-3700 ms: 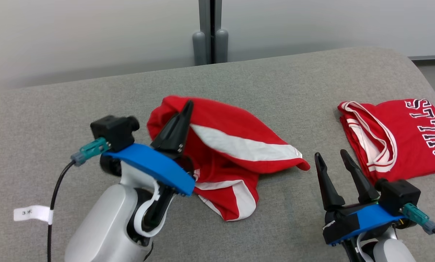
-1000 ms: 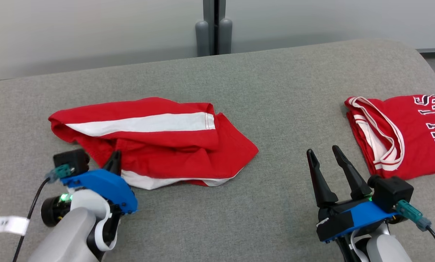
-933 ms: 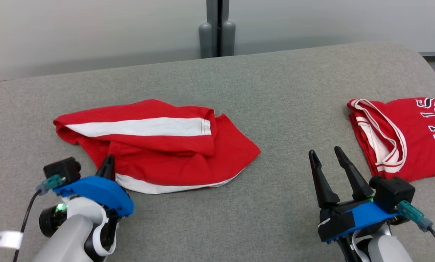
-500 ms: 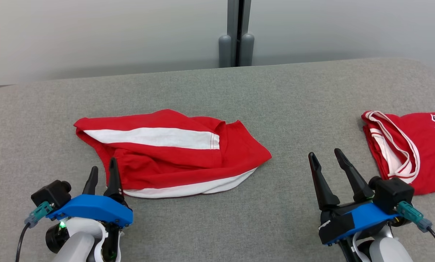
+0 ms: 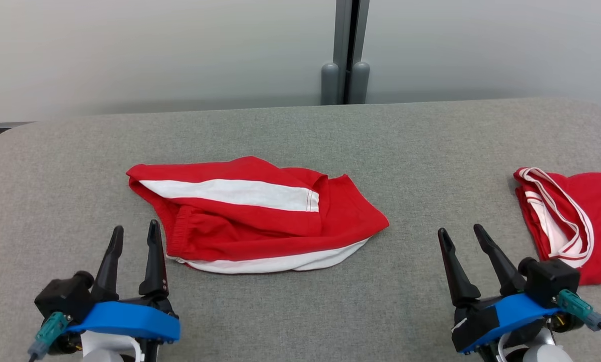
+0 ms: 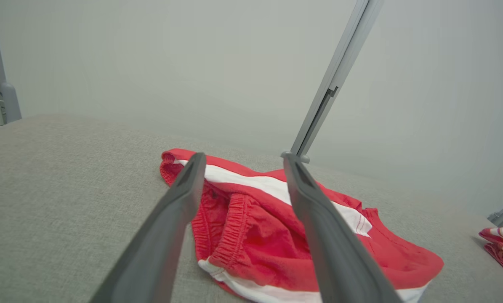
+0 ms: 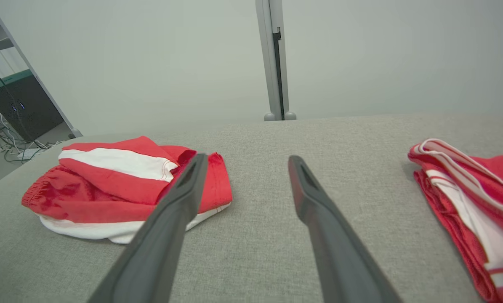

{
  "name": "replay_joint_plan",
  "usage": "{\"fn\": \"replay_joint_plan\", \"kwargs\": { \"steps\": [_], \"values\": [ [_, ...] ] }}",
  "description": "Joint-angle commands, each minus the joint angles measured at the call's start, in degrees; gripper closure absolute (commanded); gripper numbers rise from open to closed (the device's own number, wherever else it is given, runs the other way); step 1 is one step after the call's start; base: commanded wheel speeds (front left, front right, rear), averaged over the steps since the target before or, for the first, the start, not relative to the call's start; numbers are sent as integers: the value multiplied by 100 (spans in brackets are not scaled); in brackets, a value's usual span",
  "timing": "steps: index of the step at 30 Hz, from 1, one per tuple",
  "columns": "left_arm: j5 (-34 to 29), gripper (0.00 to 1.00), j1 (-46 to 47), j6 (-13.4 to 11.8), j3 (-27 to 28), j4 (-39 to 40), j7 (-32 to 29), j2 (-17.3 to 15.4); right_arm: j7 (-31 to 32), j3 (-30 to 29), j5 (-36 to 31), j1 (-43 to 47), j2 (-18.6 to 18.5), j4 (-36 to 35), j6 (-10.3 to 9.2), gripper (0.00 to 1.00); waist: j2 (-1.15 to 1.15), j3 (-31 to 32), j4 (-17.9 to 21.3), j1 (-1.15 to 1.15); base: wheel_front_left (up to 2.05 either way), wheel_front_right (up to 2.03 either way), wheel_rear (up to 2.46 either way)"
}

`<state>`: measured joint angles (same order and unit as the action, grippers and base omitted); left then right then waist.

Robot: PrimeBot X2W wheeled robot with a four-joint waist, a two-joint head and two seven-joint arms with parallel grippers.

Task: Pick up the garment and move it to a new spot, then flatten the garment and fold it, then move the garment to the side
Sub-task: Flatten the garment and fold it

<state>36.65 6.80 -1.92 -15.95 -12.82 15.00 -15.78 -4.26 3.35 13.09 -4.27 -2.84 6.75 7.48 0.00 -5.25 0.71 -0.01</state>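
Lying crumpled, red garment [image 5: 260, 221] with white stripes

Left fingers [image 6: 320, 219] partly hide the garment [image 6: 251, 227]; the jersey [image 5: 597, 216] is cut off.

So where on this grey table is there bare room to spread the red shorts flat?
Widest bare patch: between the red shorts and the red jersey, back to the far edge of the grey table. Also free: the band behind the shorts and the front strip between the left gripper and right gripper. Crowded: the right side, jersey close beside the right gripper.
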Motion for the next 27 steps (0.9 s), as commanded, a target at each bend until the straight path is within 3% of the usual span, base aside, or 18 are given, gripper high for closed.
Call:
{"fn": "replay_joint_plan", "kwargs": {
  "steps": [1,9,12,27],
  "values": [
    [-36,0,-75,33,51,19,22,43,34,-16,-2,61,-10,2,3,0,0,4,-15,1,0,0,0],
    [-383,0,-112,214,215,47,22,298,816,115,-63,-310,-40,514,3,0,0,-118,-217,1,0,0,0],
    [-487,0,-9,296,271,22,23,358,1290,143,-193,-861,-27,1198,3,0,0,-259,-343,1,0,0,0],
    [-736,0,354,540,271,-187,23,620,1275,356,-469,-2459,-79,3529,3,0,0,-675,-904,1,0,0,0]
  ]
}}
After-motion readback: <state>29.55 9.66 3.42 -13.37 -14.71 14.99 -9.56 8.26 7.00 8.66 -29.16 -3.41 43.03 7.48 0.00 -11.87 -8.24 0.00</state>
